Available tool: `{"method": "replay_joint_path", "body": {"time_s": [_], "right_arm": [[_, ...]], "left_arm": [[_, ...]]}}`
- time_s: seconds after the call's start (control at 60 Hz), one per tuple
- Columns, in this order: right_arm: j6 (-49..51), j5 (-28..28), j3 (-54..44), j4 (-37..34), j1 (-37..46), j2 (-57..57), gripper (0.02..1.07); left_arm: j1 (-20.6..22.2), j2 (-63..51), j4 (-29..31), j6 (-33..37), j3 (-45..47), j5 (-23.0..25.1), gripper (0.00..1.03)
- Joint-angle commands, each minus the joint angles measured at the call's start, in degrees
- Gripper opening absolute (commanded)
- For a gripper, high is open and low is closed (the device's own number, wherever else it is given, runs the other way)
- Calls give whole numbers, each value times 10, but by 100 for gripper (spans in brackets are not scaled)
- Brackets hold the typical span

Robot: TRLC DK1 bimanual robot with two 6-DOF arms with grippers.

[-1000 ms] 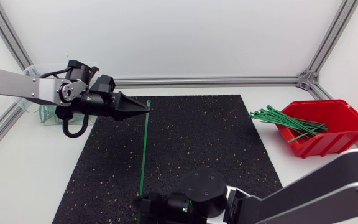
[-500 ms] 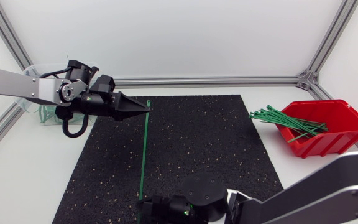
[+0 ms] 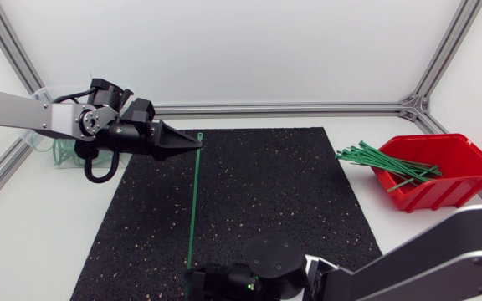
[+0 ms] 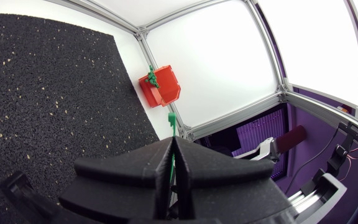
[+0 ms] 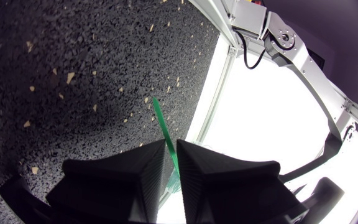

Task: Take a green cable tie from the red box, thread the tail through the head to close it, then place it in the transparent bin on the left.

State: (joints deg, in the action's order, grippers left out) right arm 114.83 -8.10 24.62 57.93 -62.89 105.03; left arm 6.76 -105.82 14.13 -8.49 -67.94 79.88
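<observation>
The left claw (image 4: 174, 142) is pressed together on one end of a green cable tie (image 3: 193, 201), with a short blocky tip, probably the head, poking out past the fingertips. The right claw (image 5: 171, 149), at the near edge of the worktop, pinches the other end between its fingers. Between the two claws the tie runs straight and taut, sloping from well above the black mat (image 3: 266, 192) at the left claw down to near it at the right.

So the first step looks finished: one tie is out of the red box (image 3: 454, 180), where the spare ties (image 3: 383, 160) lie fanned over the rim. The tie is not yet bent into a loop, so the tail has yet to go through the head. After that comes dropping it into the transparent bin (image 3: 50, 149), which sits behind the left arm.
</observation>
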Motion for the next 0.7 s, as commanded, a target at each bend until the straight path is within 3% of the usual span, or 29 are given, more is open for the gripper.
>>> {"method": "replay_joint_path", "body": {"time_s": [0.0, 0.067, 0.117, 0.483, 0.617, 0.683], "right_arm": [[-7, 9, -9, 2, 0, 12, 18], [-20, 12, -4, 1, 2, 11, 16], [-30, 8, -2, 1, 7, 8, 7], [-154, 13, 57, -20, 31, -4, 7], [-247, 34, 117, -134, 33, -26, 7], [-315, 44, 164, -229, 33, -48, 7]], "left_arm": [[-4, -8, 5, 12, -12, 11, 3], [-4, -8, 5, 13, -11, 11, 3], [-4, -8, 5, 13, -10, 12, 3], [-7, 10, 5, 24, 6, 12, 3], [-9, 33, 5, 33, 18, 12, 3], [-11, 47, 5, 33, 23, 12, 3]]}}
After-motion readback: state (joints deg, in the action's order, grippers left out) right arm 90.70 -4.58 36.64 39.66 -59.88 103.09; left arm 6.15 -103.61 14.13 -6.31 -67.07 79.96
